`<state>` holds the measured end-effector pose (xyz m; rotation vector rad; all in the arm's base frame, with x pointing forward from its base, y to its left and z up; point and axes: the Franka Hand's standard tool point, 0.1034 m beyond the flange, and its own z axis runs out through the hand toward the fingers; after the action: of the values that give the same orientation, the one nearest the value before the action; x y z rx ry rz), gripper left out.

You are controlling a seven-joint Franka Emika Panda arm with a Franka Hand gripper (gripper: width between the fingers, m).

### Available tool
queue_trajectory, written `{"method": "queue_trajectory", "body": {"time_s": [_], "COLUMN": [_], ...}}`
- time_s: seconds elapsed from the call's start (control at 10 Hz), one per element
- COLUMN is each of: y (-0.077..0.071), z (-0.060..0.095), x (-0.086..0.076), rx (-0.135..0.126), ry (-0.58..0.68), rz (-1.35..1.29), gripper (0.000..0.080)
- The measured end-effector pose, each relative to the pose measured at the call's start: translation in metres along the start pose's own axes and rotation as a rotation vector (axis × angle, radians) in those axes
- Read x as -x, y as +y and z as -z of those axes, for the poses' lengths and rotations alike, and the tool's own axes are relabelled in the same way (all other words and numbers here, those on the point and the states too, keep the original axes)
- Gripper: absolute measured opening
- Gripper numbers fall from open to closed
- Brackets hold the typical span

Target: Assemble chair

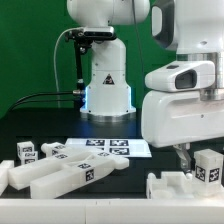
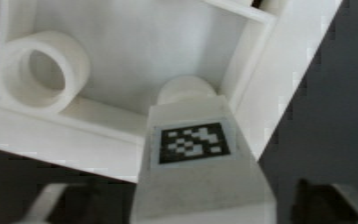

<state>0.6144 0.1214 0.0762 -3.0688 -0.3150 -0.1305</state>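
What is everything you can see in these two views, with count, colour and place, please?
loose chair parts: several, white, exterior view's left front.
marker board: one, white, table centre.
frame piece: one, white, exterior view's right front.
tagged part: one, white, between the tool's fingers, over the frame piece.
table: one, black, beneath everything.
robot arm: one, white, base at rear centre.
tool: one, dark fingers, above the frame piece; grip unclear.

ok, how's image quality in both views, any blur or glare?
Exterior view: even light, loose white parts near blown out, blue glow at the arm base. Wrist view: soft all over, tagged part blurred at its edges.
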Motion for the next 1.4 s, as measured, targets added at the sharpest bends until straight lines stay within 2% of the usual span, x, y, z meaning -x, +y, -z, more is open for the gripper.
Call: {"method": "queue_trajectory", "body": {"time_s": [0.1,0.2,0.5,0.6,1.0,1.1,1.2,1.4], "y": [0.0002,0.0006,0.0013,0.0016,0.0039,0.0058,0.0073,0.0058], "z": [0.0002,0.0002,-0.0007,-0.0010,-0.0010,-0.0011,-0.0006,-0.0006], "x": [-0.0003,-0.0006,0.0018,0.0024,0.0033,0.0035,0.0055,0.0057], "rx": [0.000,0.000,0.008,0.009,-0.017,-0.037,-0.076,-0.079], "ry": [0.001,0.005,0.037,0.041,0.031,0.027,0.020,0.020], "rz": [-0.070,-0.173,-0.643,-0.902,-1.158,-1.295,-1.476,-1.499], "gripper": [0.0373,0.0282,0.0282,0.0282,0.0284,0.0284,0.0284,0.0284]}}
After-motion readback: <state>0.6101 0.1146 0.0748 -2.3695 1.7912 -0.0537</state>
